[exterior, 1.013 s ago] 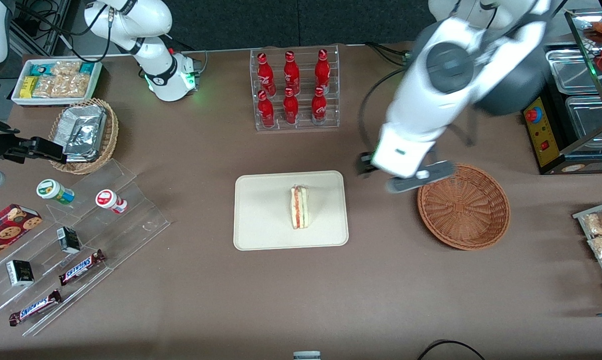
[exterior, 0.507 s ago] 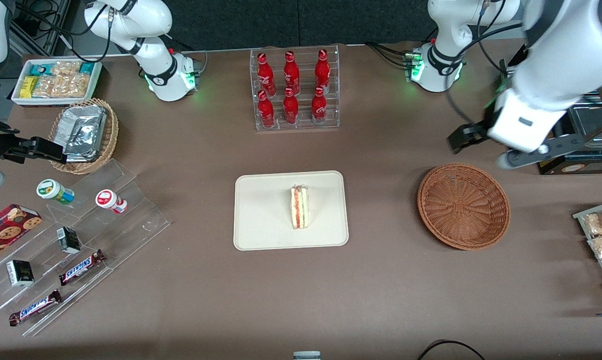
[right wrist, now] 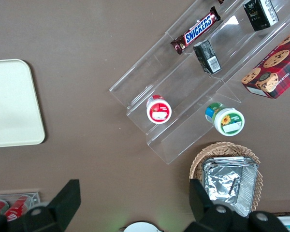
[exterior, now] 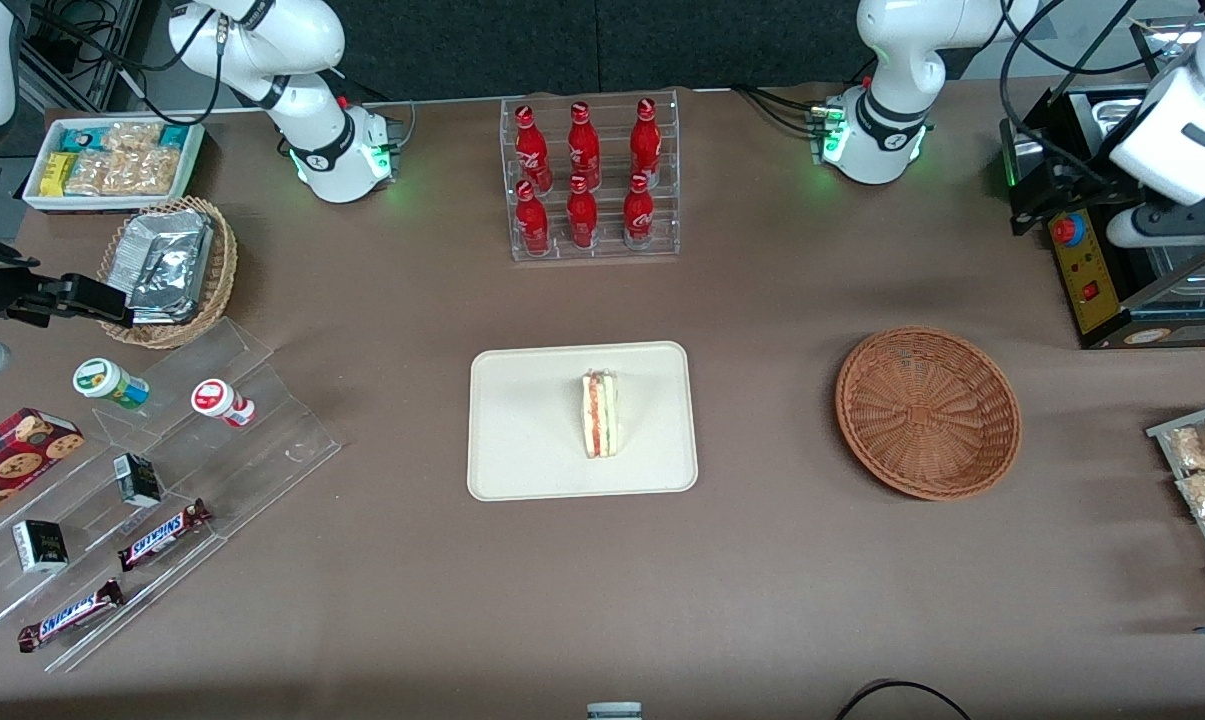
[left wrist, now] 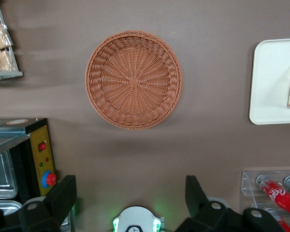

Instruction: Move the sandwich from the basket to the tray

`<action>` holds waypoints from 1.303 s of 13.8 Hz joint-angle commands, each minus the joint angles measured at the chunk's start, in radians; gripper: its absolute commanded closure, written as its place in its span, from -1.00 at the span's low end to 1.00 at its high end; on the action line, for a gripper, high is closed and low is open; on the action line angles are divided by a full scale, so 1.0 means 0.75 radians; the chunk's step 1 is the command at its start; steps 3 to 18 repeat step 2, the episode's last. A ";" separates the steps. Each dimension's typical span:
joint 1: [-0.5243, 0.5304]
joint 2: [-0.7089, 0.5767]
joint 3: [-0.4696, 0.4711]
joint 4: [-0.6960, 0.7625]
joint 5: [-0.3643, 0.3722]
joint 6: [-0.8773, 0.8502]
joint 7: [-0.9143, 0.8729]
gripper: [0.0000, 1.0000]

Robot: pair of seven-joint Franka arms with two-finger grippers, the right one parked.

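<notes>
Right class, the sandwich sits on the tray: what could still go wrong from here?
1. The sandwich stands on a narrow edge on the tray; a knock might tip it.
2. The gripper, open and high above the table near the oven, could clip the oven if the arm swings carelessly.

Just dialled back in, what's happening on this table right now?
The sandwich already sits on the cream tray, standing on edge with its filling side up, and the reddish-brown basket holds nothing. The left arm's gripper is open, holds nothing, and hangs high above the table toward the working arm's end, farther from the front camera than the basket, close to the black control box. Nothing is being handled; the transfer looks finished.
</notes>
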 commanded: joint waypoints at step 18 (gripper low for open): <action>-0.003 0.041 -0.012 0.056 0.007 -0.012 0.031 -0.98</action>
